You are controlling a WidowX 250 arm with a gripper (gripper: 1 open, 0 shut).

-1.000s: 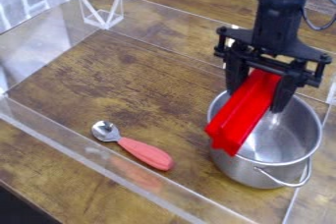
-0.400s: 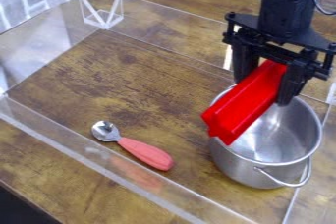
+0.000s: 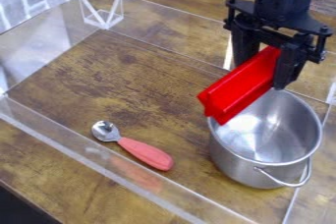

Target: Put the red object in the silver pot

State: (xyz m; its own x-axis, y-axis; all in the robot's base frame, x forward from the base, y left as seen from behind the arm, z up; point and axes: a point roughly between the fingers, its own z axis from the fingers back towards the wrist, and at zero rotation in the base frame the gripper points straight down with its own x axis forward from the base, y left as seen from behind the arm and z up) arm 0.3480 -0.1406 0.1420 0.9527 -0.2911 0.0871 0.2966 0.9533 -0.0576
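Note:
The red object (image 3: pixel 241 87), a bright red ridged flat bar, hangs tilted in the air with its upper end between the jaws of my gripper (image 3: pixel 272 66), which is shut on it and points straight down. The bar's lower end slopes down to the left, over the left rim of the silver pot (image 3: pixel 282 141). The pot stands on the wooden table at the lower right with nothing inside, its small loop handle toward the front. The bar touches neither the pot nor the table.
A metal spoon with a salmon-red handle (image 3: pixel 134 145) lies on the wood at the lower left. Low clear plastic walls (image 3: pixel 59 140) fence the work area. A small clear plastic stand (image 3: pixel 100 12) sits at the back left corner.
The gripper has rolled and lifted slightly with the bar. The bar's lower end, which was lower over the pot, now hangs above the pot's left rim.

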